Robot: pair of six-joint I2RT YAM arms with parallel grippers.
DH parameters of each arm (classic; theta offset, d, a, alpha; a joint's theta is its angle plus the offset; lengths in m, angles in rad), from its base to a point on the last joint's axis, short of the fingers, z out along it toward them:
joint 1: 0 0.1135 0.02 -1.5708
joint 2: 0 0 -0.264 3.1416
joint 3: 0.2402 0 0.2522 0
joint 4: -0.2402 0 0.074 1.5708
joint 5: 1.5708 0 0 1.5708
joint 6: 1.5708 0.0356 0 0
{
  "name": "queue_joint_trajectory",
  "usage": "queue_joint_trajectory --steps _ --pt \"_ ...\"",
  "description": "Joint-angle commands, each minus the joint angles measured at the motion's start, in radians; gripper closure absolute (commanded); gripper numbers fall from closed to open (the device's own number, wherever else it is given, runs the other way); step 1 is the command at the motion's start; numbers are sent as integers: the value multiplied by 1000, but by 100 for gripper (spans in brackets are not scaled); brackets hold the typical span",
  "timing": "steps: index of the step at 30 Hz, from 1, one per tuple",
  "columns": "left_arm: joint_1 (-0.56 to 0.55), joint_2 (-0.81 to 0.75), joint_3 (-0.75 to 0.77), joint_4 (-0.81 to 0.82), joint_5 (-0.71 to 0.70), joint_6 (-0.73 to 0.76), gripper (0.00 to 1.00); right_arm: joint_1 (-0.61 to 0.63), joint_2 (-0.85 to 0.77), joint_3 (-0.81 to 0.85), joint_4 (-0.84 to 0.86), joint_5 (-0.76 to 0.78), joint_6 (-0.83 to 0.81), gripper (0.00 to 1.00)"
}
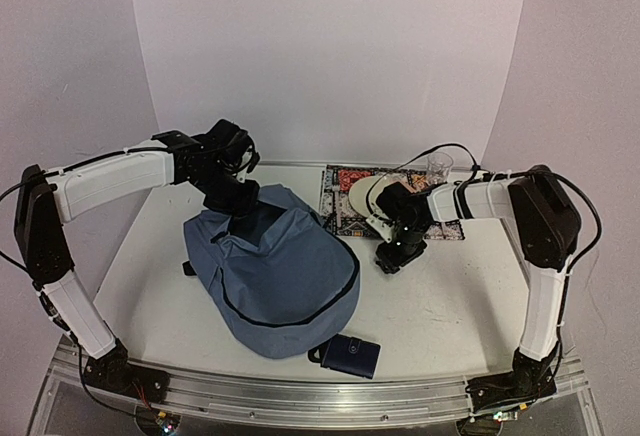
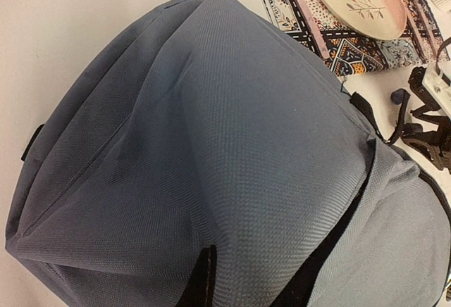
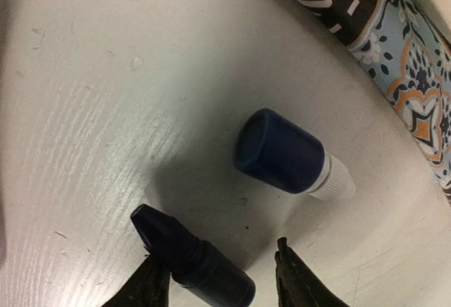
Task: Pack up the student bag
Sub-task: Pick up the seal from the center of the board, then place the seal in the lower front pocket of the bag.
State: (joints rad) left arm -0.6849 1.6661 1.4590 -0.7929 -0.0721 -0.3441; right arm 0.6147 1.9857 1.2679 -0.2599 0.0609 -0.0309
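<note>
Student bag [image 1: 280,276] on white table [image 1: 450,306], pale walls [image 1: 330,56] — left claw [image 1: 240,206] pinching its fabric; right claw [image 1: 388,259] half-wide

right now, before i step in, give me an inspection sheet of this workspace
surface: white table, fine scratches visible in the right wrist view
job's things: student bag lying mid-table, slate blue with black zip trim
clutter: navy wallet by the bag's near edge; patterned mat with a plate on it and a glass at its far right corner; blue-capped bottle lying on its side; small dark bottle beside it
grippers: left tool shut on the bag's far end; right tool open, fingers either side of the small dark bottle
cables: black cable looped over the right arm
surroundings: plain pale backdrop; nothing else seen
</note>
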Motion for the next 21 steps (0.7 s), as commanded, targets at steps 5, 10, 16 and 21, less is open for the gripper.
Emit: queue_joint_trajectory --steps 5,10,16,21 --pt "12 -5 23 35 5 0 100 0 -7 -15 -56 -52 0 68" --pt "12 -1 34 31 13 4 100 1 -71 -38 -56 -106 73 76" --pt "11 3 53 27 33 4 100 4 -167 -38 -53 -200 190 79" --pt "12 4 55 29 53 -3 100 34 -263 5 -48 -233 341 81"
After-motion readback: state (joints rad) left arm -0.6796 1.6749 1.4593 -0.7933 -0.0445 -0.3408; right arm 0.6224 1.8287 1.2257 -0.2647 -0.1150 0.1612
